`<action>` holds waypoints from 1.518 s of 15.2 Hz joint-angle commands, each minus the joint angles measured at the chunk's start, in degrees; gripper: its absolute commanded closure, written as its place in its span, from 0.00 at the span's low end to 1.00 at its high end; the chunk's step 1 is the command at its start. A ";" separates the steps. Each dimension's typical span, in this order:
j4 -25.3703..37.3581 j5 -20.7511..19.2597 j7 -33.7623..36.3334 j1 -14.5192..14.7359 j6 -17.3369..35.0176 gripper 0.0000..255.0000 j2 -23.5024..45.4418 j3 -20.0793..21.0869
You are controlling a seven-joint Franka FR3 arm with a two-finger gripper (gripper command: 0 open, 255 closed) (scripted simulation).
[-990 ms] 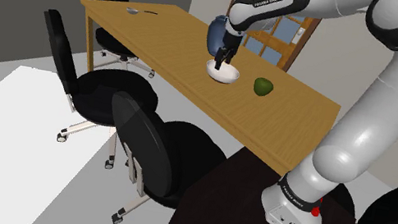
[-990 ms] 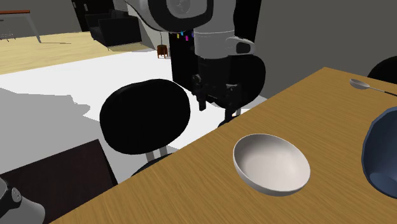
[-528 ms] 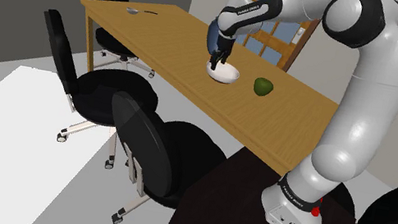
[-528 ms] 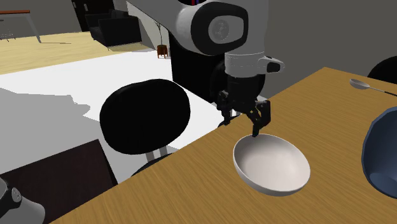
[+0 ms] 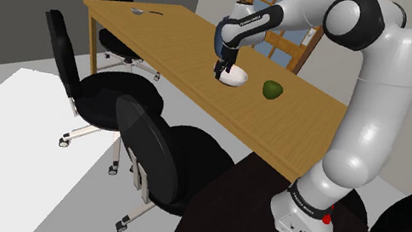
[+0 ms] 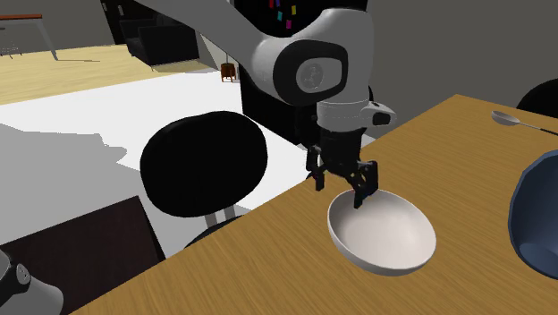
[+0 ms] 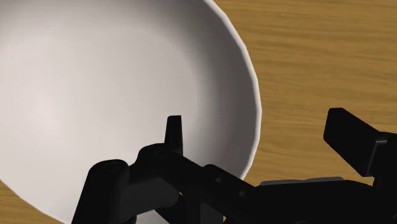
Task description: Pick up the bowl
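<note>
The pincer (image 7: pixel 258 125) is open wide and it holds nothing. Its two black fingers stand on the two sides of the rim of the white bowl (image 7: pixel 95 95): one finger (image 7: pixel 173 130) is over the inside of the bowl, and the other finger (image 7: pixel 353 141) is outside, over the wood of the desk (image 7: pixel 318 57). In the wrist view there is a gap between each finger and the rim, so the rim is not clasped.

The bowl (image 6: pixel 384 234) sits upright on the desk, near the edge where the black chairs are. Its inside is a smooth white surface, and the one fingertip hangs just above it. In the second exterior view the pincer (image 6: pixel 341 186) comes down at the side of the bowl that is towards a black chair (image 6: pixel 204 166).

At that view's right edge there is a blue vase (image 6: pixel 536 215), cut by the picture, so I cannot tell what it contains. Beyond it a grey spoon (image 6: pixel 514 118) lies on the desk.

In the shoulder view the white bowl (image 5: pixel 237 75) is at about the middle of the long desk (image 5: pixel 166 35), and a green thing (image 5: pixel 272 89) lies near it, not touching it.
</note>
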 commanded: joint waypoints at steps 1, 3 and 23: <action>0.23 0.06 -0.01 -0.06 0.35 0.00 0.52 0.02; 0.13 0.05 -0.01 -0.06 0.39 1.00 0.47 0.01; 3.34 -0.12 -0.69 0.20 -7.30 1.00 -4.07 -0.13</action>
